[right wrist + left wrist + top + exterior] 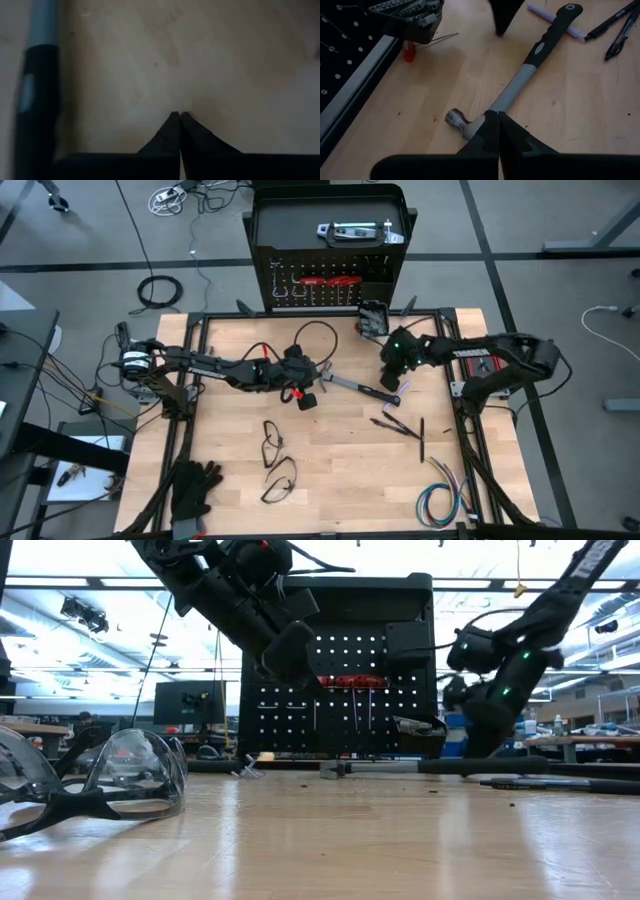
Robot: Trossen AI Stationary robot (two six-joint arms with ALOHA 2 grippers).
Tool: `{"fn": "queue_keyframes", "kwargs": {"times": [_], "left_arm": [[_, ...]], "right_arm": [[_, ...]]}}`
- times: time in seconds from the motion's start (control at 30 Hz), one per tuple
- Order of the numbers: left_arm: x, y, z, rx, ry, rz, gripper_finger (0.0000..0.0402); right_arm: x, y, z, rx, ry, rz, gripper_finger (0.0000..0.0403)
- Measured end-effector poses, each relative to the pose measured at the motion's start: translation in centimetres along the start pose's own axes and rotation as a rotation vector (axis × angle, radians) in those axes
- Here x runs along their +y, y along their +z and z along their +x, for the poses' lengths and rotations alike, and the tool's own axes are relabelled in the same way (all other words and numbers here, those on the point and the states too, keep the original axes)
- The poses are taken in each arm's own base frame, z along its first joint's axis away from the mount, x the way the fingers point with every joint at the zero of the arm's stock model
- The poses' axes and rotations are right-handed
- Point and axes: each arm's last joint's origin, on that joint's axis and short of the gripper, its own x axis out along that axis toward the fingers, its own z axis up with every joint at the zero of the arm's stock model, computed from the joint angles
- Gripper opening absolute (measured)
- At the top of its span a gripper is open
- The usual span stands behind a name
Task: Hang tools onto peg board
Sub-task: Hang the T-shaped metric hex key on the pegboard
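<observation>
On table: hammer (512,92) lies flat, whole in high view | both jaws closed, empty

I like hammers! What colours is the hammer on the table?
The hammer has a silver-grey head and shaft and a black grip. The left wrist view shows it best.

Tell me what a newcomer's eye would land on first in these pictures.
First, the hammer lying flat mid-table, with the left gripper shut just above its head and the right gripper shut low over bare wood beside its handle. Next, the black peg board standing at the table's far edge, red-handled tools already on it. Safety glasses loom in the low view.
</observation>
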Motion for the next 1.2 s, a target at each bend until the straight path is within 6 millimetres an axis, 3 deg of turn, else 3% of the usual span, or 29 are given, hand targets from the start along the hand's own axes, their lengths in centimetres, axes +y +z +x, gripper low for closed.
{"fn": "queue_keyframes", "kwargs": {"times": [0.2,0.4,0.57,0.7,0.83,1.0,1.2], "left_arm": [[0.0,0.5,0.0,-0.05,0.021,-0.135,0.0009],[1.2,2.2,0.4,-0.146,0.077,-0.174,0.0079],[5.5,2.9,2.7,-0.091,0.091,-0.112,0.0135],[10.6,2.4,5.3,-0.008,0.107,-0.124,0.0141],[14.1,1.4,7.3,0.138,0.207,-0.152,0.0142],[15.2,1.0,9.1,0.166,0.044,-0.036,0.0138],[15.7,1.8,10.4,0.183,0.046,0.018,0.0123]], "right_arm": [[2.8,0.1,-3.7,-0.133,0.041,0.049,0.0052],[6.0,-1.5,-5.7,-0.433,0.057,0.075,0.0086],[7.7,-3.0,-5.7,-0.526,0.115,0.118,0.0094],[9.0,-3.3,-5.6,-0.565,0.115,0.094,0.0092],[9.7,-3.5,-5.7,-0.573,0.125,0.066,0.0092],[9.7,-3.6,-5.7,-0.58,0.088,0.051,0.0092],[9.1,-3.2,-5.6,-0.605,0.032,0.041,0.0092]]}}
